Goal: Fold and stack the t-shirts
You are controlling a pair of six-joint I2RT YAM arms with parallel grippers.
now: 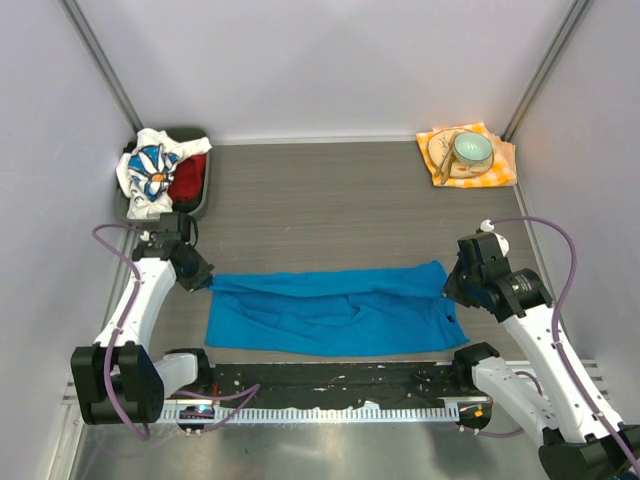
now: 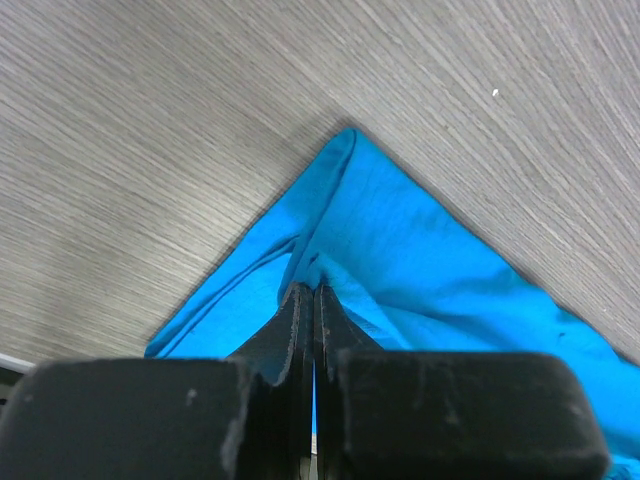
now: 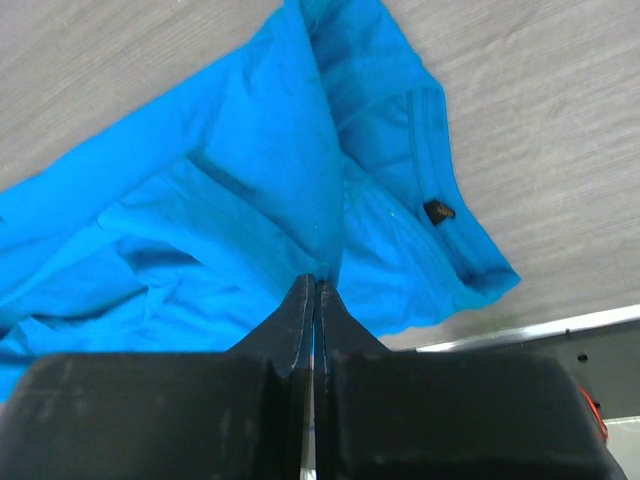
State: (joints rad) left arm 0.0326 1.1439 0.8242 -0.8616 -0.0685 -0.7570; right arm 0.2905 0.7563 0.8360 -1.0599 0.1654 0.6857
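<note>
Early stage: blue shirt held at both ends, nothing stacked

An overhead view of a grey table (image 1: 330,200) is shown, with two robot arms at its near edge. A blue shirt (image 1: 330,310) is laid out as a long, rumpled band across the near part of the table, between the arms. Its left end is pinched by the left gripper (image 1: 205,283), whose jaws are seen in the wrist view pressed together on a point of blue cloth. Its right end is gripped the same way by the right gripper (image 1: 450,290), jaws closed tight on a ridge of fabric just beside a hem.

The band looks narrow for a shirt, so a first lengthwise fold may have been made, though this cannot be told for certain. Creases are seen along it and no neat packet has been formed.

In the far left corner a dark bin (image 1: 205,135) is seen. A daisy shirt (image 1: 150,172) and a red shirt (image 1: 190,178) are bunched in it, unfolded, close to the left arm. In the far right corner a checked napkin (image 1: 495,170) is lying under a bowl (image 1: 472,150).

The task is judged barely begun: one shirt is in hand, two are untouched, and no stack is started
</note>
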